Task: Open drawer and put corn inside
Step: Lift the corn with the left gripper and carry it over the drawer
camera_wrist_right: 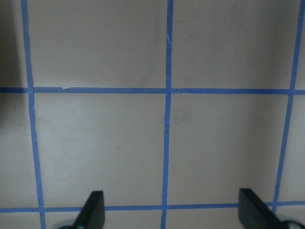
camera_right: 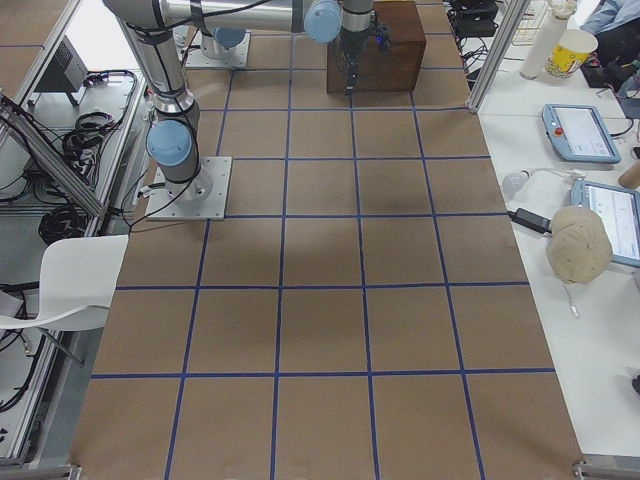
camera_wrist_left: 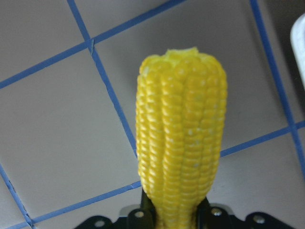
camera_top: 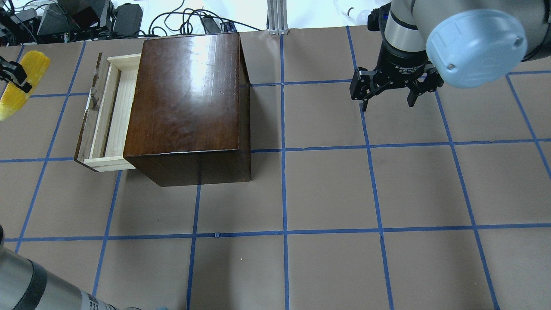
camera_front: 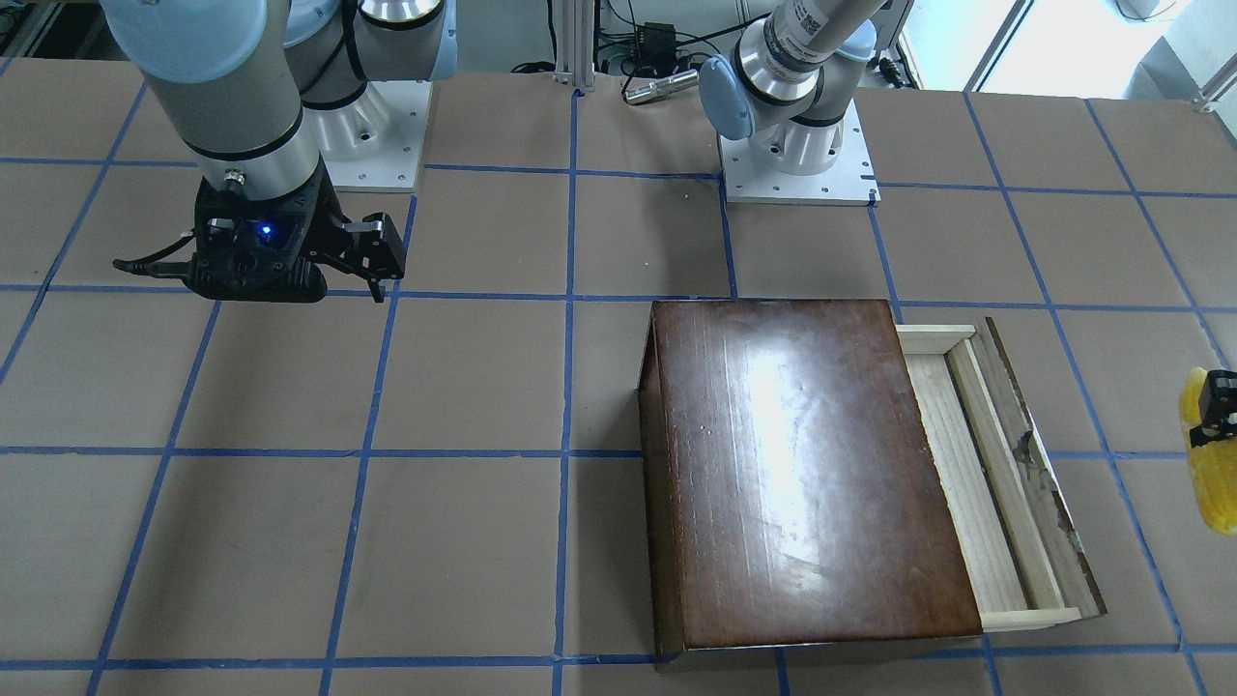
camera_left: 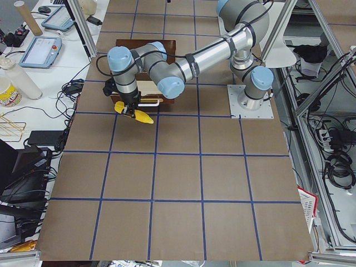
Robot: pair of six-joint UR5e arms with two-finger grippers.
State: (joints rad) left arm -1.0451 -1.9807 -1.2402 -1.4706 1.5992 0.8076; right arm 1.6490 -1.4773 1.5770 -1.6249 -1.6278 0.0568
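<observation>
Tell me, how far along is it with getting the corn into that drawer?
Done: the drawer stands pulled partway out of the brown box, the visible tray empty. In hand: the left gripper is clamped on the corn, out beyond the drawer's front panel, not over the tray. Left: carry the corn over the tray and let go. The right gripper hangs open over the table, far off.
</observation>
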